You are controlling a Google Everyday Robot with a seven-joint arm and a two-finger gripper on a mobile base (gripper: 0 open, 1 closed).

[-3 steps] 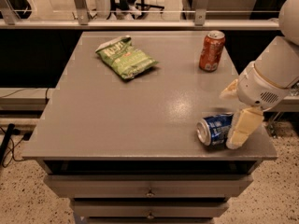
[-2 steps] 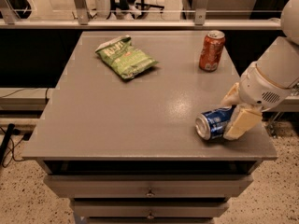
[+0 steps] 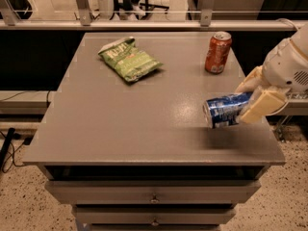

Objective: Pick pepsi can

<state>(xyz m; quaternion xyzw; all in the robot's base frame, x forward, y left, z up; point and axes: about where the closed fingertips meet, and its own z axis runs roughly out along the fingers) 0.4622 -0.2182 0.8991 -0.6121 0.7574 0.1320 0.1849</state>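
Grey table [image 3: 120, 124], hand [image 3: 251, 99] clamping pepsi can [image 3: 224, 111] near edge.

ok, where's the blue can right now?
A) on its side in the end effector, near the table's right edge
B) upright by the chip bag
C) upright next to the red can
A: the blue can lies sideways, clamped in the end effector, over the right side of the table.

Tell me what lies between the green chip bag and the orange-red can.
Only bare table, seen in the camera view. The pincer, at the right, grips the pepsi can away from that stretch.
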